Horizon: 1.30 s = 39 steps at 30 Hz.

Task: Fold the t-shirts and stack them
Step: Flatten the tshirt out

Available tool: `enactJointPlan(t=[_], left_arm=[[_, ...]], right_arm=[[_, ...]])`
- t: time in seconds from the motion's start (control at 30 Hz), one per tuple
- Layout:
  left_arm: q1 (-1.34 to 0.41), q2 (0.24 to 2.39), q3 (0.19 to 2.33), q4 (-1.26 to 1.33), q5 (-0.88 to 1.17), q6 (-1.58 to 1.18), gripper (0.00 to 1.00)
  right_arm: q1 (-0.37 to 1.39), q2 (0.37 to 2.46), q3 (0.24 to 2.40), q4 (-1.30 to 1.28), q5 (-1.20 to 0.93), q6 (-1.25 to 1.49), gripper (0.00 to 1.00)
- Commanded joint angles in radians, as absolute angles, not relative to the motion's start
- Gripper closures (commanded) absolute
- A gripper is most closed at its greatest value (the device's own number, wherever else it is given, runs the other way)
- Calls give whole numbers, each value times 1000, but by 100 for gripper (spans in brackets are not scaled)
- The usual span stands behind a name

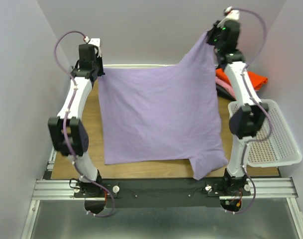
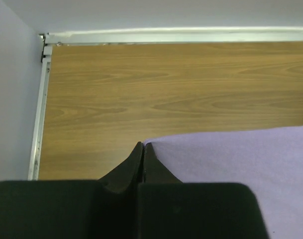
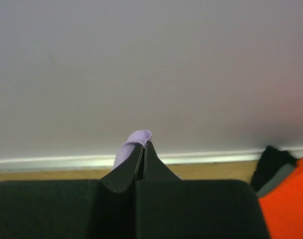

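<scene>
Closest to us, left end effector (image 2: 143, 145): black fingers pressed together, pinching a corner of the large plain lavender-purple cloth t-shirt (image 1: 161, 114). Right end effector (image 3: 144, 144) likewise clamped on another corner, held higher, near the back wall. We note the shirt hanging spread between both, lower part reaching the wooden table (image 2: 166, 84). Folded orange-red t-shirt (image 1: 255, 79) lies near a white plastic mesh basket (image 1: 280, 144).

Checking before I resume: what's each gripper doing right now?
Left gripper: closed on a corner of the lavender t-shirt.
Right gripper: closed on its other corner.
</scene>
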State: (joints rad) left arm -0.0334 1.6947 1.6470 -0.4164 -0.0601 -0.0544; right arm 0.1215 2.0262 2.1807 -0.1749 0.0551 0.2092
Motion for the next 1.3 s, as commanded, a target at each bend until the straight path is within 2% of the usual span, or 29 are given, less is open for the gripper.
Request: enactJointPlan(t=[0.0,0.03,0.07,0.1,0.13,0.2,0.23,0.4,0.57,0.83,0.97,1.27], left_arm=[[26,1930,1899,-420,-100,-31,63],[29,2038,1960,-440,-126,-40,49],[28,2086,2027,-466,-147,-49,39],[29,2132,2104,-506,-170,-63,30],[29,2170,2243,-581,-190,-74,15],[29,2168,2225,-557,-169,-103,4],[28,2149,2197,-548,-160,-115,2],[17,1979,1947,-500,-158,-205,2],[-57,1800,1611,-407,-78,-308,2],[-144,1723,1291,-313,81,-466,2],[-143,1744,1217,-281,118,-491,2],[-129,1832,1184,-247,140,-488,2]], right_arm=[[169,2267,2307,-169,72,241,96],[176,2361,2383,-192,74,262,66],[179,2399,2416,-218,71,271,40],[183,2425,2443,-272,60,284,21],[187,2445,2456,-297,55,304,0],[195,2415,2387,-308,66,293,0],[204,2395,2317,-307,72,278,0],[207,2237,2107,-307,69,253,0],[215,2091,1878,-308,11,242,0],[222,1885,1525,-310,-64,262,0],[221,1850,1412,-310,-77,261,0],[222,1922,1373,-310,-123,265,0]])
